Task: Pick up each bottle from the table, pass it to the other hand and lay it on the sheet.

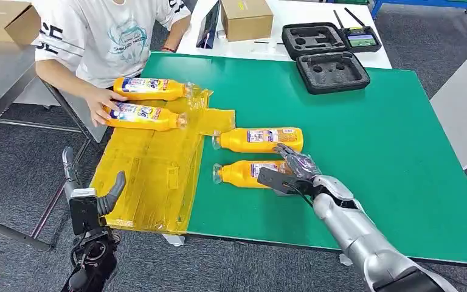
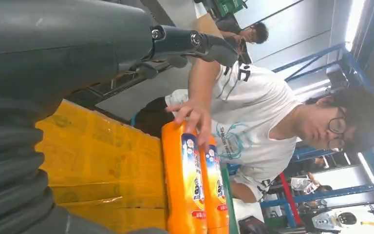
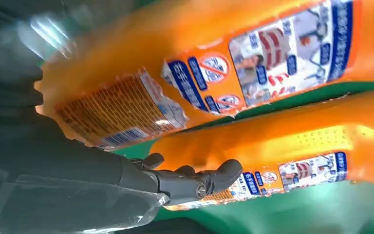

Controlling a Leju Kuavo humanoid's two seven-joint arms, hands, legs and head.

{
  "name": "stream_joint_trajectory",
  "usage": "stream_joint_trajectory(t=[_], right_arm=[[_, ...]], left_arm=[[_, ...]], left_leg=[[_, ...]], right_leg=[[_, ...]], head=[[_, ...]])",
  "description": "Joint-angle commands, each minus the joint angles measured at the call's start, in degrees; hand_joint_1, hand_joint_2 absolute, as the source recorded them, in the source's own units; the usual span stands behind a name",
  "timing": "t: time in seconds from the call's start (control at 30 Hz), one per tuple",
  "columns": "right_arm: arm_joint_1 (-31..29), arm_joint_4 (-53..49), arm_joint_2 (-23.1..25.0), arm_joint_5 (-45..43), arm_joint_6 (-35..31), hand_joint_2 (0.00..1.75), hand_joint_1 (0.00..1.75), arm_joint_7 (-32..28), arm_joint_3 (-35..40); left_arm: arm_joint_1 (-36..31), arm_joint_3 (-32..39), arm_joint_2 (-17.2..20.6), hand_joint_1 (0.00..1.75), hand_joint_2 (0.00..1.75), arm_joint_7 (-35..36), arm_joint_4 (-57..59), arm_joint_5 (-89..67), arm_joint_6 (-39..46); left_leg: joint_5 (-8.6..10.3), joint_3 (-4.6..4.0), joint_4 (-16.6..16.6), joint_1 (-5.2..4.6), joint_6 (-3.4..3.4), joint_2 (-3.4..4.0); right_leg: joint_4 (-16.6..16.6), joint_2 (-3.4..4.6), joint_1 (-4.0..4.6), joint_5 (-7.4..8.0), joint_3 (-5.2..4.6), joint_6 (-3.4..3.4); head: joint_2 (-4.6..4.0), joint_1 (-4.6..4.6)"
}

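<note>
Right hand [image 1: 292, 170], fingers spread, reaches the nearer bottle [image 1: 243, 173] at frame centre on the tabletop [image 1: 371, 152]; next it must close and lift. Left hand [image 1: 91, 194] waits open, lower left.

Two bottles [image 1: 140, 100] are lying side by side on the far end of the sheet [image 1: 146, 182], which is covering the left part of the table [image 1: 371, 152]. Two more bottles [image 1: 258, 155] are lying right of the sheet, one behind the other. An open case is sitting at the far edge.
</note>
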Motion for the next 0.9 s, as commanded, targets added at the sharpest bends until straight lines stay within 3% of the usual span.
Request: stream_joint_trajectory(t=[0.03, 0.3, 0.47, 0.5, 0.53, 0.57, 0.9], right_arm=[[-3.8, 6.2, 0.7, -0.1, 0.5, 1.75, 0.00, -0.4, 2.3], [-3.2, 7.2, 0.9, -2.5, 3.4, 1.75, 0.00, -2.5, 3.1], [-3.3, 8.0, 0.0, -3.6, 7.1, 1.75, 0.00, -3.2, 3.8], [-3.3, 8.3, -0.4, -3.7, 7.7, 1.75, 0.66, -3.3, 4.0], [-3.4, 8.6, -0.7, -3.8, 8.5, 1.75, 1.59, -3.2, 4.5], [-3.6, 8.9, -1.0, -4.0, 9.6, 1.75, 1.75, -3.1, 5.2], [-4.6, 10.6, -2.0, -3.2, 15.0, 1.75, 1.75, -3.0, 8.5]], left_arm=[[-1.5, -1.3, 0.6, 0.00, 1.75, 0.1, 3.8, 0.3, 0.8], [-3.2, -2.0, 0.6, 0.00, 1.75, 0.1, 6.1, 1.7, -0.1], [-3.7, -2.4, 0.6, 0.00, 1.75, 0.1, 7.2, 2.3, -0.8], [-4.0, -2.2, 0.6, 0.00, 1.75, 0.1, 7.8, 2.7, -1.0], [-4.1, -2.3, 0.6, 0.00, 1.75, 0.1, 7.9, 2.9, -1.0], [-4.2, -2.5, 0.7, 0.00, 1.75, 0.1, 8.0, 3.0, -1.0], [-5.0, -2.9, 0.4, 0.00, 1.75, 0.1, 9.5, 3.5, -1.1]], left_leg=[[-0.08, 0.20, 0.0, -0.02, 0.04, 0.04], [-0.17, 0.43, 0.0, -0.01, 0.06, -0.02], [-0.02, 0.14, 0.0, -0.01, 0.03, -0.04], [-0.08, 0.29, 0.0, -0.01, 0.05, -0.07], [-0.11, 0.37, 0.0, -0.01, 0.06, -0.08], [-0.08, 0.32, 0.0, 0.00, 0.05, -0.11], [-0.04, 0.47, -0.1, 0.01, 0.05, -0.13]], right_leg=[[0.0, -0.01, 0.00, -0.08, 0.18, -0.10], [0.0, -0.10, 0.04, -0.19, 0.42, -0.16], [0.0, -0.07, 0.00, -0.05, 0.13, -0.06], [0.0, -0.12, 0.02, -0.12, 0.30, -0.11], [0.0, -0.13, 0.03, -0.15, 0.37, -0.13], [-0.1, -0.16, 0.04, -0.12, 0.34, -0.11], [-0.1, -0.18, 0.03, -0.09, 0.48, -0.10]], head=[[0.00, 0.00], [-0.02, 0.00], [0.00, 0.00], [-0.02, 0.00], [0.00, 0.00], [0.00, 0.00], [-0.02, 0.00]])
